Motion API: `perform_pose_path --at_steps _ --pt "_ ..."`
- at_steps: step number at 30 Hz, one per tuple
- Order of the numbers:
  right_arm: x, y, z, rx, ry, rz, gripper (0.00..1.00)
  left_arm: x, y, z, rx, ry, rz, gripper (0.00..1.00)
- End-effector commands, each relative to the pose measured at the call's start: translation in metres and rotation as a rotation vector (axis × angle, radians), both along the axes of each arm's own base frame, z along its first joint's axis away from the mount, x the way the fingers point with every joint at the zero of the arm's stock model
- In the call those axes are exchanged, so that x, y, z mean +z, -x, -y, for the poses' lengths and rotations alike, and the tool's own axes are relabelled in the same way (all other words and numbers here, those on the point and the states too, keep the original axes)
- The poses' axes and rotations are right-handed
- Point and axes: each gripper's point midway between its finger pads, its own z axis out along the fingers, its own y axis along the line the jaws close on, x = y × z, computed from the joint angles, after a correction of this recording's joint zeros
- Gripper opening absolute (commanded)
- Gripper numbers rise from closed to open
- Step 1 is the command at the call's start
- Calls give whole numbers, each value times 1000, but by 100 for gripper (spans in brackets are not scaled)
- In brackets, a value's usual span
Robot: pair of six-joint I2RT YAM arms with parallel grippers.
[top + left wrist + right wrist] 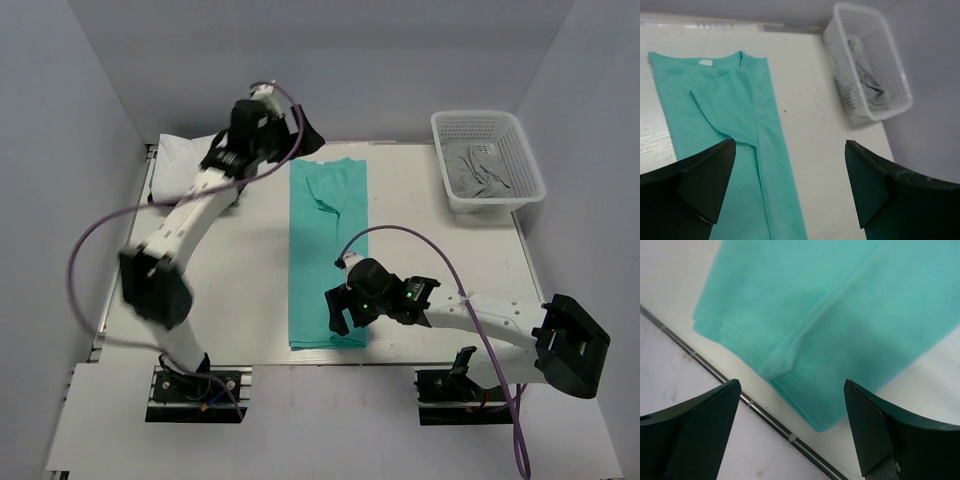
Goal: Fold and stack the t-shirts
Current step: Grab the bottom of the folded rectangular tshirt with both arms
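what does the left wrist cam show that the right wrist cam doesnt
Only the left wrist: the collar end of the folded teal-green cloth t-shirt with its small white neck label, and the white plastic mesh basket holding crumpled grey cloth.
Only the right wrist: the shirt's hem end and the thin metal strip running past it.
Both: the same shirt lying on the white table, seen between that camera's own dark jaws, which stand wide apart.
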Motion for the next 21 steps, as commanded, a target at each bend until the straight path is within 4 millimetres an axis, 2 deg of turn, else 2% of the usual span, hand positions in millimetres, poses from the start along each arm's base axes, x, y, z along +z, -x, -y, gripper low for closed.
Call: perform_pose_path --at_steps 1,2,3,4,5,6,7,9,10,11,12,14,15,16,17,19,21 --pt "-7 -12 21 -144 72 1 90 -65 90 -42 52 -123 -175 100" --pt "-9 -8 26 -164 80 -24 90 -76 110 -48 81 -113 -202 100" --pt "-12 -7 28 -173 88 -38 90 -61 135 -57 81 -67 -172 100" --pt "-17 -3 33 -179 97 -61 90 -112 169 -65 83 -82 -297 100" --pt "-20 2 39 -199 118 -87 90 -125 190 -64 55 -68 -336 100" --pt "-20 4 42 -199 116 -91 90 -147 217 -74 50 -81 -405 100" --pt "-28 12 46 -192 128 -126 90 -160 236 -78 43 -108 -465 100" --pt "-25 19 44 -172 91 -151 90 -197 286 -92 30 -183 -631 100" --pt "-30 21 48 -172 93 -157 90 -197 303 -92 -5 -174 -649 100" --pt "-27 29 41 -138 56 -197 90 -200 314 -94 -9 -165 -683 100" --pt "-28 31 40 -128 49 -202 90 -212 337 -98 -29 -190 -739 100" --pt "-32 36 43 -134 54 -227 85 -215 358 -93 -88 -148 -776 100" --pt "-34 37 42 -143 52 -235 85 -227 372 -91 -115 -147 -813 97" --pt "-39 39 45 -154 57 -249 85 -230 381 -86 -161 -127 -838 92" --pt "-42 43 46 -151 53 -269 83 -240 393 -86 -167 -121 -881 92" --pt "-44 43 43 -167 36 -281 83 -249 402 -81 -213 -133 -906 92" --pt "-47 42 45 -189 42 -282 83 -249 401 -77 -217 -135 -893 91"
